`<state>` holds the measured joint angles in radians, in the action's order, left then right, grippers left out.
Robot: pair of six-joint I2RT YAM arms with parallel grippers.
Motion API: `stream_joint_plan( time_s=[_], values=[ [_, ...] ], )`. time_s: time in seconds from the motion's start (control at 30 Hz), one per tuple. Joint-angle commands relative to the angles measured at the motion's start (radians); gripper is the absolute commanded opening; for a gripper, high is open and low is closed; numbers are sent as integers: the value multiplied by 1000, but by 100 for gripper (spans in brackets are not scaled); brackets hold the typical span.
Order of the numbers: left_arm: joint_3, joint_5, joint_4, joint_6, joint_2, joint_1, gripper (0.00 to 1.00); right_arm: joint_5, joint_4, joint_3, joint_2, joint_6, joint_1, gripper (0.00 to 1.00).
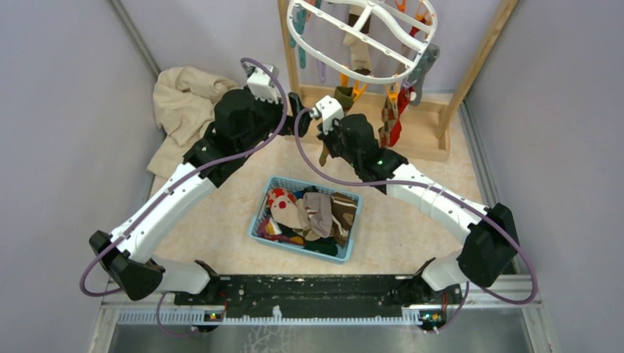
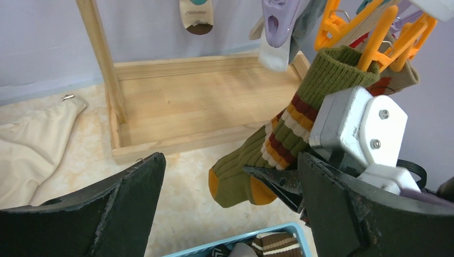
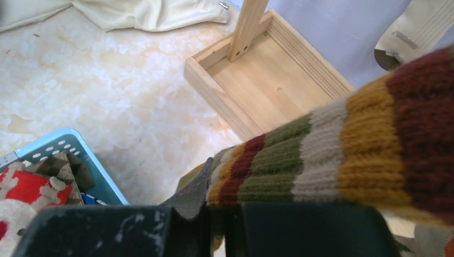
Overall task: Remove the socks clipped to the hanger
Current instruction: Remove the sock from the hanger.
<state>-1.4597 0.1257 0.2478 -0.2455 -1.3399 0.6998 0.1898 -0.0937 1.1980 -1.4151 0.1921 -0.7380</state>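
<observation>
My right claw (image 3: 217,227) is clamped on the green striped sock (image 3: 321,155), its cuff up at an orange clip (image 2: 375,40) of the hanger (image 1: 300,37); my left claw (image 2: 230,176) gapes wide alongside.

Robot lab booth: plain grey walls (image 1: 59,110) enclose the table (image 1: 412,220).

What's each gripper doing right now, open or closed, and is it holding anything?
The left gripper is open, holding nothing.
The right gripper is shut on the green striped sock.
</observation>
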Motion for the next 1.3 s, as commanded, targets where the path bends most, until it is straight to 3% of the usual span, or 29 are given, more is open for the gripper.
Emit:
stream_joint_plan(
  time_s=[0.0, 0.5, 0.8, 1.1, 1.27],
  values=[
    [3, 14, -12, 13, 15, 6, 99, 4, 0, 31, -6, 59, -35, 0],
    [-85, 44, 32, 64, 28, 1, 99, 364, 39, -109, 53, 147, -118, 0],
    [-190, -31, 41, 64, -39, 3, 99, 662, 165, -284, 115, 168, -125, 0],
    [-299, -154, 65, 42, -151, 24, 99, 732, 262, -322, 94, 199, -126, 0],
    [-358, -152, 90, 48, -216, 81, 99, 742, 297, -310, 75, 234, -132, 0]
  ],
)
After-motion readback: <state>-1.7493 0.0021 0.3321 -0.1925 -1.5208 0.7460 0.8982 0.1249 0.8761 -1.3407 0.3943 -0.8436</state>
